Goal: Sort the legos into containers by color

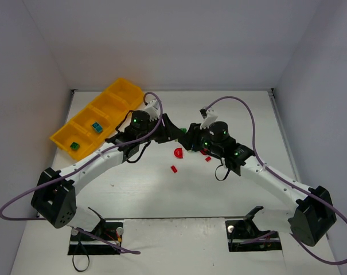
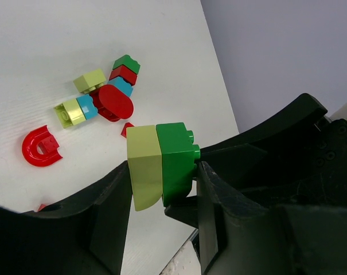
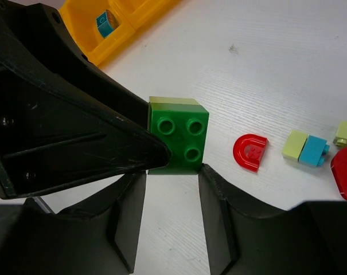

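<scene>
My left gripper (image 2: 163, 180) is clamped on a two-brick stack (image 2: 162, 154), yellow-green joined to green, held off the white table (image 2: 58, 46) between the two arms. My right gripper (image 3: 173, 175) has a finger on either side of the stack's green half, but I cannot tell whether they press it or only flank it. Other legos (image 2: 101, 97) lie loose beside a red half-round (image 2: 41, 147). The orange-yellow tray (image 1: 119, 91) at far left holds a teal brick (image 1: 96, 127) and a green brick (image 1: 74, 145) in separate compartments.
</scene>
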Robot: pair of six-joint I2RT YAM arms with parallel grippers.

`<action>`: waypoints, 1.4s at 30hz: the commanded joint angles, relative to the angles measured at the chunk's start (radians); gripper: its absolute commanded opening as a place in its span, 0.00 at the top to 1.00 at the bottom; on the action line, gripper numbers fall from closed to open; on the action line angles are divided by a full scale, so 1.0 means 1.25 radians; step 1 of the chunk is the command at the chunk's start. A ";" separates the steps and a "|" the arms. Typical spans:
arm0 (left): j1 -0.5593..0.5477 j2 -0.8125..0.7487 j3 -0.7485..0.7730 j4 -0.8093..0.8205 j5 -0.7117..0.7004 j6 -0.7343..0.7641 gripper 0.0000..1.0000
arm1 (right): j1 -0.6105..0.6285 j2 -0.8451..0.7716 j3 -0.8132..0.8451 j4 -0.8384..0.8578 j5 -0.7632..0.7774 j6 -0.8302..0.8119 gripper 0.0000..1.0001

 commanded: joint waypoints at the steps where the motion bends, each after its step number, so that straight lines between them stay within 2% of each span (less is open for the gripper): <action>1: -0.013 -0.016 0.010 0.035 0.080 -0.004 0.76 | -0.009 -0.015 0.035 0.160 0.009 -0.004 0.63; 10: -0.013 -0.012 0.020 0.041 0.087 -0.012 0.75 | -0.014 -0.044 -0.009 0.193 0.039 -0.016 0.93; 13: -0.013 -0.014 0.022 0.042 0.088 -0.016 0.63 | -0.016 -0.053 -0.023 0.191 0.036 -0.025 1.00; 14: -0.013 -0.014 0.022 0.042 0.087 -0.015 0.53 | -0.015 -0.057 -0.029 0.190 0.035 -0.033 1.00; 17: -0.011 -0.017 0.022 0.040 0.085 -0.017 0.40 | -0.016 -0.060 -0.036 0.180 0.021 -0.051 1.00; 18: -0.011 -0.017 0.024 0.035 0.085 -0.017 0.39 | -0.015 -0.062 -0.043 0.179 0.017 -0.055 1.00; 30: -0.002 -0.026 0.046 0.001 0.085 -0.016 0.37 | -0.017 -0.082 -0.073 0.163 -0.041 -0.109 1.00; 35: 0.082 -0.057 0.051 -0.007 0.124 -0.001 0.37 | -0.021 -0.092 -0.076 0.153 -0.076 -0.119 1.00; 42: 0.211 -0.074 0.058 0.047 0.309 0.054 0.37 | -0.049 -0.086 -0.051 0.147 -0.162 -0.120 1.00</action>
